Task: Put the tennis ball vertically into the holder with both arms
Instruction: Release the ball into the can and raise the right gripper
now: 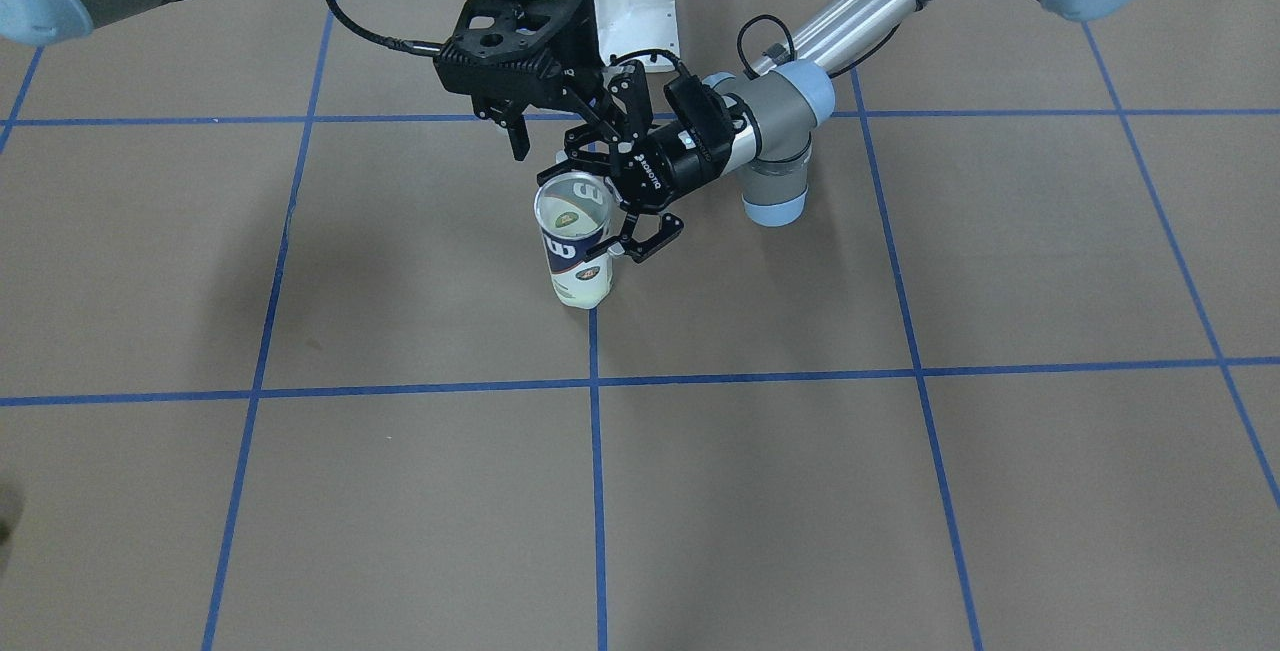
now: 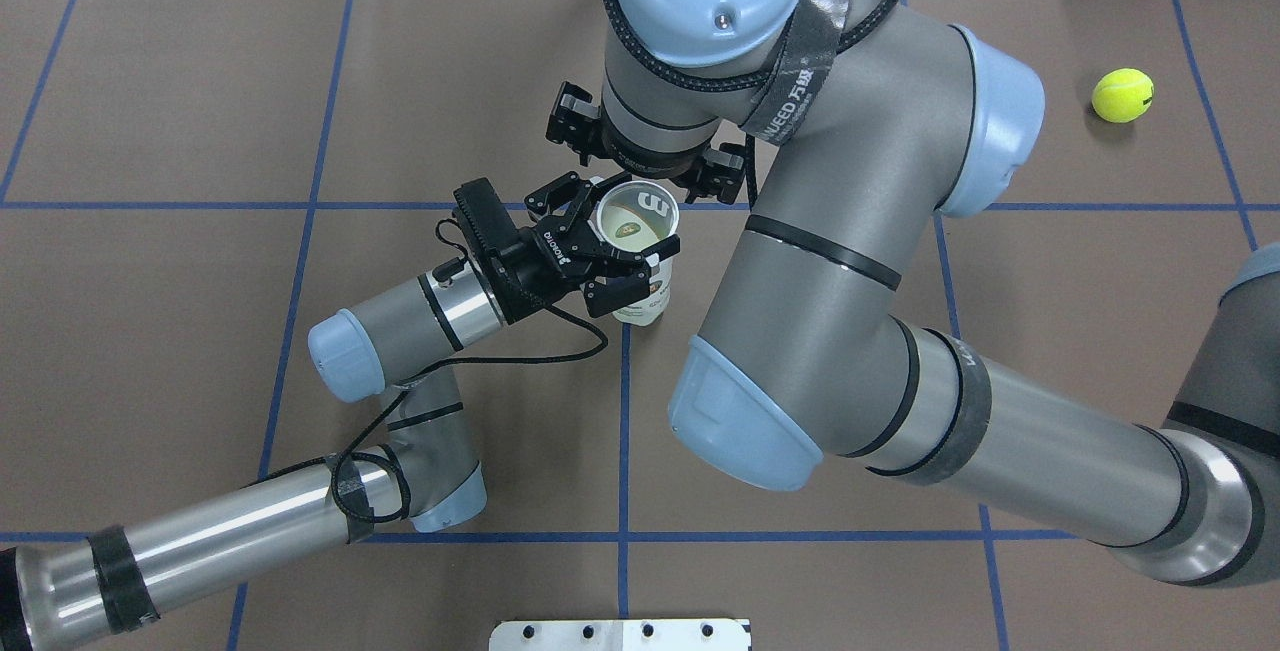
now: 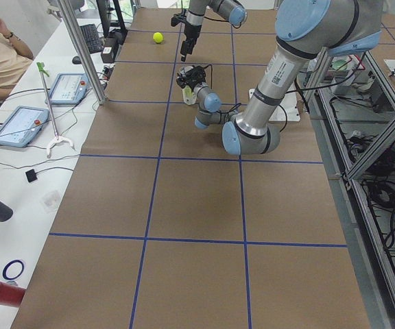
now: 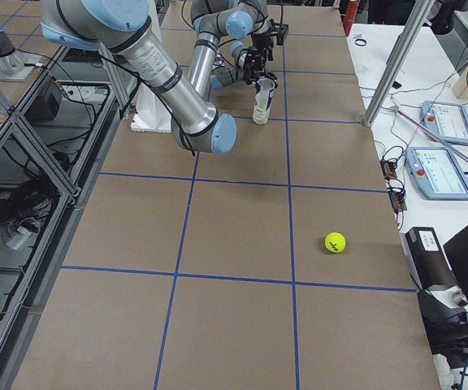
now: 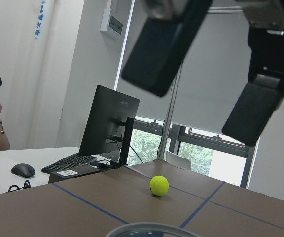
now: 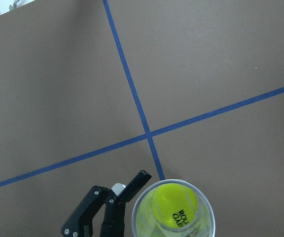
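The holder [image 1: 580, 276] stands upright on the brown table [image 1: 800, 481] with the tennis ball [image 6: 175, 203] already down at its bottom. The left gripper [image 2: 628, 221] reaches in level from the side, its two fingers spread wide on opposite sides of the can just under the rim. The right gripper [image 1: 555, 126] hangs straight above the mouth with its fingers spread wide and nothing in them, while a second ball [image 2: 1122, 95] lies well apart, off towards the table's far right.
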Controlling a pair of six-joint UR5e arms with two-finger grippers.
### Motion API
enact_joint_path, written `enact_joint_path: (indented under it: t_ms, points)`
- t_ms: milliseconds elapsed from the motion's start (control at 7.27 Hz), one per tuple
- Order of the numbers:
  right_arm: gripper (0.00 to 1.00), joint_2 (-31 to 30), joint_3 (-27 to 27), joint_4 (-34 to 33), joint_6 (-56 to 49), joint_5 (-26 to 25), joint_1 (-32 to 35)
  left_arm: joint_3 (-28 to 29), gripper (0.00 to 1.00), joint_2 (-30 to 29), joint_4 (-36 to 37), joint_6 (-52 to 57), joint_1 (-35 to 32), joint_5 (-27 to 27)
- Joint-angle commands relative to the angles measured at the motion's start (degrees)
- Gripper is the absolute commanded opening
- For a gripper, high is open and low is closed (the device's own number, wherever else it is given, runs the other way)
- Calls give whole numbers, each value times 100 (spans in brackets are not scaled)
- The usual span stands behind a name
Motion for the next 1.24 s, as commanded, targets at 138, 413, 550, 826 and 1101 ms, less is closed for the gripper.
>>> enact_joint_path:
  t_ms: [138, 413, 550, 826, 1101]
  points:
    - [99, -91, 129, 0, -146, 129, 209, -45, 99, 7, -9, 0, 0, 0]
    - [99, -563, 322, 9, -1056, 970, 1007, -54, 99, 7, -9, 0, 0, 0]
    - [99, -923, 471, 35, -1644, 1322, 1420, -54, 99, 7, -9, 0, 0, 0]
    - [99, -1478, 464, 88, -3005, 1588, 2010, -63, 99, 16, 0, 0, 0, 0]
    - [99, -1882, 446, 88, -4028, 2105, 2695, -63, 99, 16, 0, 9, 0, 0]
